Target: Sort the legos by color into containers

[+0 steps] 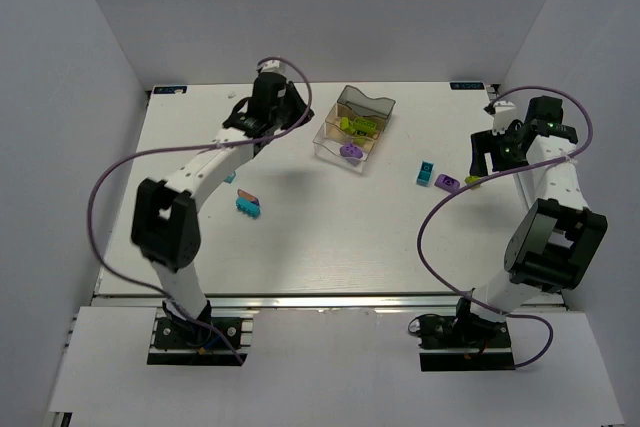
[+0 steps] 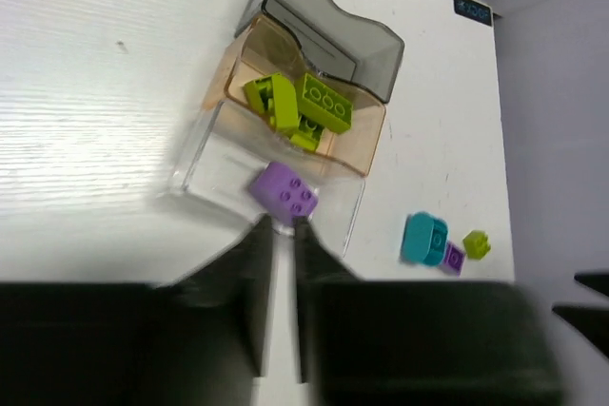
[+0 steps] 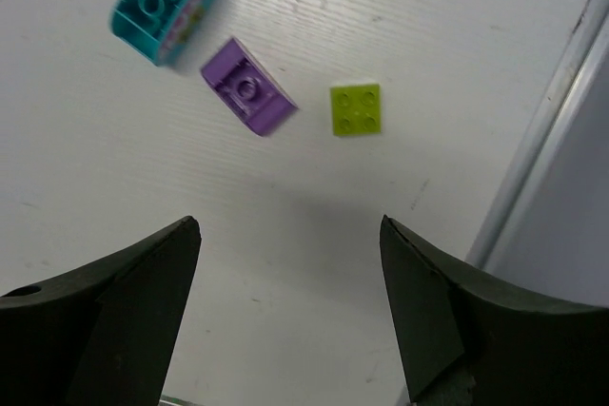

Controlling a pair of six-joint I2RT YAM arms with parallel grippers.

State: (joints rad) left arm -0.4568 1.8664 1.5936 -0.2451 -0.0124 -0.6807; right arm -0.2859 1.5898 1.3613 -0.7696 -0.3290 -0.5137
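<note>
Three loose legos [image 1: 447, 181] lie close together at the top of the right wrist view: a teal brick [image 3: 162, 5], a purple brick [image 3: 248, 99] and a lime brick [image 3: 356, 108]. The right gripper [image 3: 288, 230] hangs above them, jaws wide apart and empty. It should centre on one brick alone, likely the purple, squaring the jaws to its long sides without nudging the neighbours. The tray [image 1: 372, 102] sits upper centre in the top view, with lime pieces [image 2: 314, 106] in its middle compartment and a purple piece [image 2: 284, 190] in the lower one. The left gripper [image 2: 282, 235] has its jaws together, empty.
</note>
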